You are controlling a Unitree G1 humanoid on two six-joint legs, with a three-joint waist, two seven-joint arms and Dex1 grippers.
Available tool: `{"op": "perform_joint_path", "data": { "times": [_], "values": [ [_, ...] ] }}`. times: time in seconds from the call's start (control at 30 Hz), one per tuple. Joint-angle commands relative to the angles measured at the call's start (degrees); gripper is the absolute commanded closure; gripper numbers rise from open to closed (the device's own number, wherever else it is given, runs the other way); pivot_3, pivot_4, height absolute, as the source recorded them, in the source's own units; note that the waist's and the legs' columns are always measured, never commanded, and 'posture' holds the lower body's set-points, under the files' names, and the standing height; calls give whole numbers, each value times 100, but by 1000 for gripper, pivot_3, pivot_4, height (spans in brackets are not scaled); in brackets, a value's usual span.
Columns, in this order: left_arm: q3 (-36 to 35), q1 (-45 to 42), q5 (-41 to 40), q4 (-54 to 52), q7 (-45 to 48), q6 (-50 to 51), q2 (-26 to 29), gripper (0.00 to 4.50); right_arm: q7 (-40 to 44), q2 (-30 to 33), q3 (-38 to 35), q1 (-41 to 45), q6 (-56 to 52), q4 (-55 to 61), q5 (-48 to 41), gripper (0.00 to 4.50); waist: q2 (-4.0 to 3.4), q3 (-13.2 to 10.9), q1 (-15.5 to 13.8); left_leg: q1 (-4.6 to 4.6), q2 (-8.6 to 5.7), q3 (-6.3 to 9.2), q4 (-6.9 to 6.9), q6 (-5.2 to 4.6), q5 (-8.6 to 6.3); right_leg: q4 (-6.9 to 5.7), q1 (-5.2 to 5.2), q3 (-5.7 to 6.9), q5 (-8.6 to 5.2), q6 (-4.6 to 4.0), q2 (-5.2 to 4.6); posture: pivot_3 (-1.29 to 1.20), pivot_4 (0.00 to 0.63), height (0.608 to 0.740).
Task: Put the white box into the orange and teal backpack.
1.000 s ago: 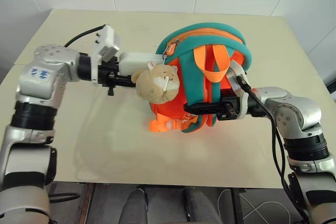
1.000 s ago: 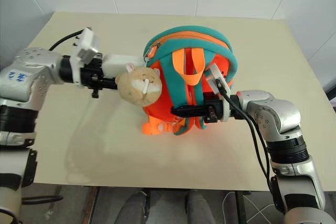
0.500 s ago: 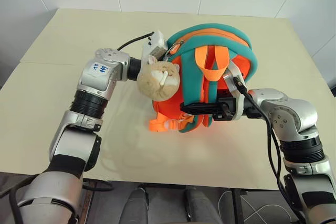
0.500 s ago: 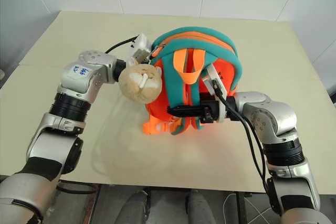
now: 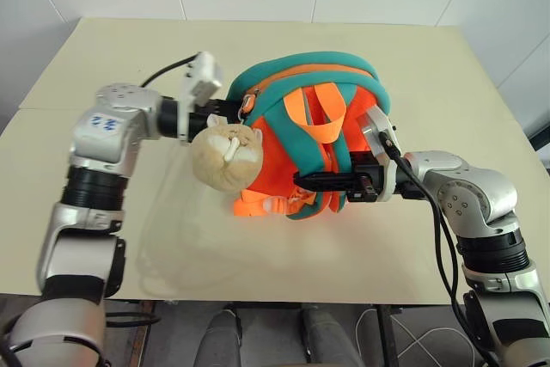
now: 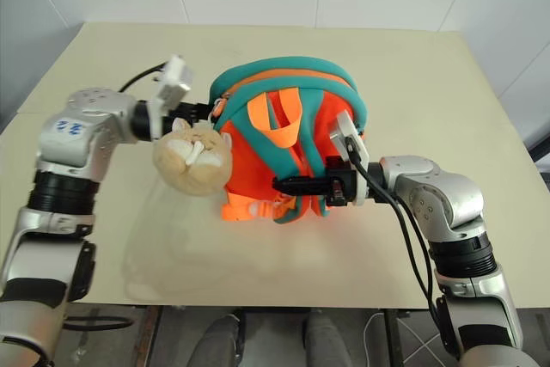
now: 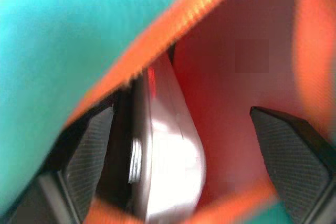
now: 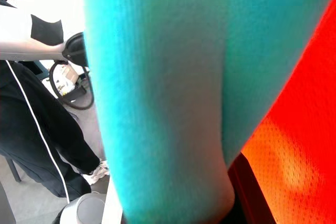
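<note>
The orange and teal backpack (image 5: 318,139) stands in the middle of the table, its straps facing me and a tan plush charm (image 5: 225,154) hanging at its left side. My left gripper (image 5: 230,111) is at the bag's open zipper mouth on that side. In the left wrist view its fingers (image 7: 89,156) stand wide open, and the white box (image 7: 165,156) lies loose between them against the orange lining. My right gripper (image 5: 325,182) reaches across the front of the bag, shut on a teal strap (image 8: 168,93).
The cream table (image 5: 129,40) has free room all around the bag, and a white tiled wall stands behind it. A person in dark clothes (image 8: 31,129) stands beyond the table in the right wrist view. A cable runs along my right forearm (image 5: 447,186).
My left gripper carried the white box from outside the bag into its mouth, then opened and let it go. The right gripper kept its hold on the strap. The camera shifted.
</note>
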State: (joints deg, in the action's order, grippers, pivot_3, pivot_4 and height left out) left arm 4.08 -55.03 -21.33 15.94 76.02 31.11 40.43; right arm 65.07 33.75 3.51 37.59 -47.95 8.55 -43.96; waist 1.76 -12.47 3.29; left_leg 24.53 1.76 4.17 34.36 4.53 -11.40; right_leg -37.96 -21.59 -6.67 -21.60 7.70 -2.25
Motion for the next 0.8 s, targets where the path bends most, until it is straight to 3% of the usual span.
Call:
{"op": "perform_joint_path", "data": {
  "times": [0.03,0.17,0.33,0.6,0.8],
  "values": [
    [-292,330,13,-29,285,-493,391,39,-3,41,-200,6,146,-7,3,4486,0,0,-10,-1,0,0,0,2,1,-1,0,0,0,0,0,0,150,740],
    [-537,724,-97,-214,490,-910,672,39,1,32,-156,26,212,-116,59,4486,0,0,-34,-2,-2,0,4,2,1,0,6,1,0,0,-3,0,150,740],
    [-858,1171,-566,-1093,428,-691,698,39,30,38,-132,42,263,-213,121,4486,0,0,-61,1,-1,1,7,1,1,1,7,4,0,0,-5,0,150,740],
    [-1230,1488,-1526,-2557,-446,121,270,39,21,-72,-66,97,355,-364,236,4486,0,0,-38,0,0,2,17,0,0,-6,10,4,0,0,-4,0,150,740],
    [-1329,1589,-1781,-3195,-936,217,149,39,12,-120,-58,94,438,-420,297,4486,0,0,-27,0,-1,2,25,-1,0,-10,12,4,2,3,-4,0,150,740]
  ]
}}
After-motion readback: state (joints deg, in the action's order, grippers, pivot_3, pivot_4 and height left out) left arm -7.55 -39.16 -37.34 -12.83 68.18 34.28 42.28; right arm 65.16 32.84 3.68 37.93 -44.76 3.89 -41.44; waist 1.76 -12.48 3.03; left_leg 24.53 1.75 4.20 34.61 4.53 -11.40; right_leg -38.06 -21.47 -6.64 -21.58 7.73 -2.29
